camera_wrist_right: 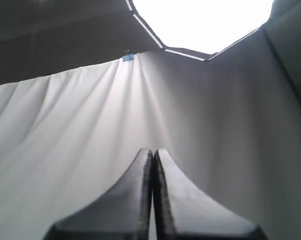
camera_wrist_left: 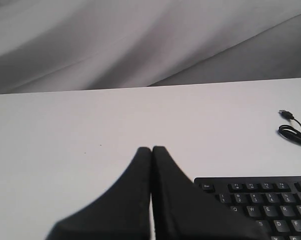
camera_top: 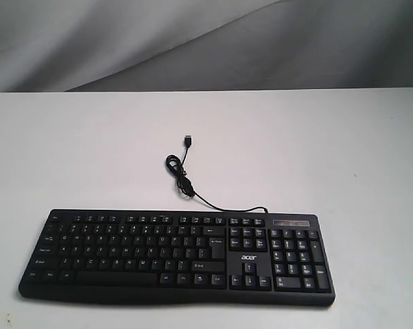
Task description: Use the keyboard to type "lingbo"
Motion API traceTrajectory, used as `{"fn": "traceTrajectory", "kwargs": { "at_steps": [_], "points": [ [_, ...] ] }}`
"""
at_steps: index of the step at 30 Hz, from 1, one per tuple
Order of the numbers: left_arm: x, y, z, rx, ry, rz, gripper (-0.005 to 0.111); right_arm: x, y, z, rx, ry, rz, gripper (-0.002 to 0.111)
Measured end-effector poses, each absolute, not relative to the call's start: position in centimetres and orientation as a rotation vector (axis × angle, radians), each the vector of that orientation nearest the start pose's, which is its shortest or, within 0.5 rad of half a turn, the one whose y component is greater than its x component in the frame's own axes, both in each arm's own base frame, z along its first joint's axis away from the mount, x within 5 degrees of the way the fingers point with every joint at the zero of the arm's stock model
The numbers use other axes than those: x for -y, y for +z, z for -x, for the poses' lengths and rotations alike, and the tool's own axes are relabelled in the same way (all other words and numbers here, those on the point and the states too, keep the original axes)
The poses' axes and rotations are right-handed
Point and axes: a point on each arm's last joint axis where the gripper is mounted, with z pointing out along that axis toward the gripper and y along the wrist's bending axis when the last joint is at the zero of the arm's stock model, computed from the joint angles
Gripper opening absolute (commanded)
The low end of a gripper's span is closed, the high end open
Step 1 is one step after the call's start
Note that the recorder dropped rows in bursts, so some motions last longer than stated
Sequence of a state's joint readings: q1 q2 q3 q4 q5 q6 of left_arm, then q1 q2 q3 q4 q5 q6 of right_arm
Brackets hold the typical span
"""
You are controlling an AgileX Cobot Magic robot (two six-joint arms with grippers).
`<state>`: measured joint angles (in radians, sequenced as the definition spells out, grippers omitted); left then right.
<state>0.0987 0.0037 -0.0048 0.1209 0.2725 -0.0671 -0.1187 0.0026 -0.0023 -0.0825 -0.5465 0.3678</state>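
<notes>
The black keyboard (camera_top: 175, 257) with white legends and an "acer" logo lies along the front of the white table (camera_top: 90, 151). Its thin black cable (camera_top: 186, 181) coils behind it and ends in a loose USB plug (camera_top: 188, 140). Neither arm shows in the exterior view. In the left wrist view my left gripper (camera_wrist_left: 151, 149) is shut with nothing in it, above the table just off the Esc corner of the keyboard (camera_wrist_left: 260, 197). My right gripper (camera_wrist_right: 153, 151) is shut and empty, pointing up at the backdrop; no keyboard shows there.
A grey cloth backdrop (camera_top: 206, 41) hangs behind the table's far edge. In the right wrist view a blue clip (camera_wrist_right: 128, 57) pins the cloth (camera_wrist_right: 65, 130) under a bright light panel (camera_wrist_right: 203, 22). The cable coil (camera_wrist_left: 293, 132) lies at the left wrist view's edge.
</notes>
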Motion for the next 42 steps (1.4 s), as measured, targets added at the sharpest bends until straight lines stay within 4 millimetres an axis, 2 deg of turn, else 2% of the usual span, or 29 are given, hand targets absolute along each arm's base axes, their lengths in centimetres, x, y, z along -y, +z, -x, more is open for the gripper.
{"fn": "traceTrajectory", "kwargs": {
  "at_steps": [4,7,11,18,23,27,29,30,31,32,33,34,35,36,37,39,42],
  "points": [
    [-0.8,19.0,-5.4,-1.754,0.137,0.067,0.001,-0.7,26.7,-4.8,-1.055,0.228,-0.095,0.0],
    [-0.8,19.0,-5.4,-1.754,0.137,0.067,0.001,-0.8,28.1,-6.8,-1.207,0.249,-0.09,0.0],
    [-0.8,19.0,-5.4,-1.754,0.137,0.067,0.001,-1.1,29.7,-11.2,-1.406,0.293,-0.033,0.0],
    [-0.8,19.0,-5.4,-1.754,0.137,0.067,0.001,-1.5,31.2,-21.2,-1.658,0.328,0.148,0.0],
    [-0.8,19.0,-5.4,-1.754,0.137,0.067,0.001,-1.2,29.9,-28.7,-1.87,0.13,0.196,0.0],
    [-0.8,19.0,-5.4,-1.754,0.137,0.067,0.001,-1.1,28.6,-33.4,-2.019,-0.158,0.153,0.0],
    [-0.8,19.0,-5.4,-1.754,0.137,0.067,0.001,-1.0,27.7,-35.1,-2.095,-0.32,0.12,0.0],
    [-0.8,19.0,-5.4,-1.754,0.137,0.067,0.001,-1.7,26.3,-36.4,-2.172,-0.41,0.178,0.0],
    [-0.8,19.0,-5.4,-1.754,0.137,0.067,0.001,-3.5,24.8,-37.4,-2.244,-0.4,0.32,0.0],
    [-0.8,19.0,-5.4,-1.754,0.137,0.067,0.001,-4.5,24.1,-37.6,-2.278,-0.35,0.369,0.0],
    [-0.8,19.0,-5.4,-1.754,0.137,0.067,0.001,-7.3,22.5,-37.8,-2.312,-0.242,0.558,0.0],
    [-0.8,19.0,-5.4,-1.754,0.137,0.067,0.001,-8.7,22.0,-37.7,-2.315,-0.193,0.642,0.0],
    [-0.8,19.0,-5.4,-1.754,0.137,0.067,0.001,-11.8,20.9,-37.2,-2.303,-0.079,0.838,0.0],
    [-0.8,19.0,-5.4,-1.754,0.137,0.067,0.001,-13.0,20.6,-36.9,-2.29,-0.03,0.914,0.0],
    [-0.8,19.0,-5.4,-1.754,0.137,0.067,0.001,-16.0,19.9,-35.8,-2.215,0.083,1.147,0.0],
    [-0.8,19.0,-5.4,-1.754,0.137,0.067,0.001,-19.6,19.2,-33.7,-2.103,0.284,1.4,0.0],
    [-0.8,19.0,-5.4,-1.754,0.137,0.067,0.001,-23.6,18.7,-31.4,-1.941,0.529,1.554,0.0]
  ]
}}
